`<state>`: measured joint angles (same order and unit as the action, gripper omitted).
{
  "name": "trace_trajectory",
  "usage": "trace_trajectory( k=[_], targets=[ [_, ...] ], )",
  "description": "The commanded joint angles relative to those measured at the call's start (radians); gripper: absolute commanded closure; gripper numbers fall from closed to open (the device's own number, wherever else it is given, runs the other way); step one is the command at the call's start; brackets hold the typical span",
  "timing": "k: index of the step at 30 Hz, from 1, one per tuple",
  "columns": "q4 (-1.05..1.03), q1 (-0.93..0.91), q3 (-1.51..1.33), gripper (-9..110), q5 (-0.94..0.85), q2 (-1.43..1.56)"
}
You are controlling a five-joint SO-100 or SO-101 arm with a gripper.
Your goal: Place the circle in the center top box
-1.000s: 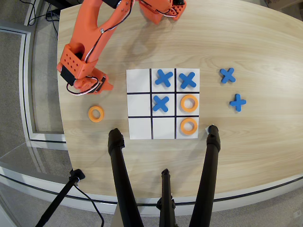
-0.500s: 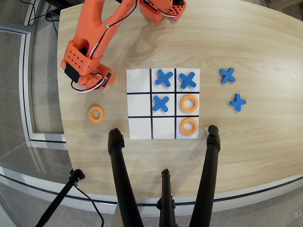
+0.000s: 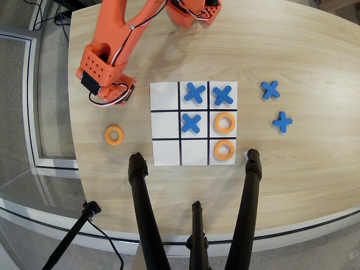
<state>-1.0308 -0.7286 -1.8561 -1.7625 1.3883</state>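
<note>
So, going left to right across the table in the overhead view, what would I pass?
Orange robot gripper → loose flat orange ring → white nine-square board → two loose blue plastic crosses.

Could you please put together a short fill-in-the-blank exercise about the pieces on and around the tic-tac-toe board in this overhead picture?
1. The number of blue crosses lying on the board is ____.
2. In the overhead view, the lone orange ring off the board lies on the table to the board's ____.
3. The two spare blue crosses rest on the wooden table on the board's ____ side.
4. The number of orange rings inside the board's cells is ____.

Missing words: three; left; right; two
</note>
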Motion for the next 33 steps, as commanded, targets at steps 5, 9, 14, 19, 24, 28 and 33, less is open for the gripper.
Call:
trace_trajectory(
  k=[5,9,14,19,24,28,33],
  targets=[
    [0.029,0.084,-0.032,102,0.103,0.15],
    [0.043,0.166,-0.057,102,0.186,0.249],
    [0.034,0.298,-0.06,102,0.301,0.356],
    [-0.015,0.445,-0.052,102,0.414,0.419],
    [-0.141,0.604,0.067,102,0.572,0.336],
    [-0.17,0.684,0.192,102,0.678,0.244],
    [-0.167,0.718,0.319,102,0.752,0.164]
  ],
)
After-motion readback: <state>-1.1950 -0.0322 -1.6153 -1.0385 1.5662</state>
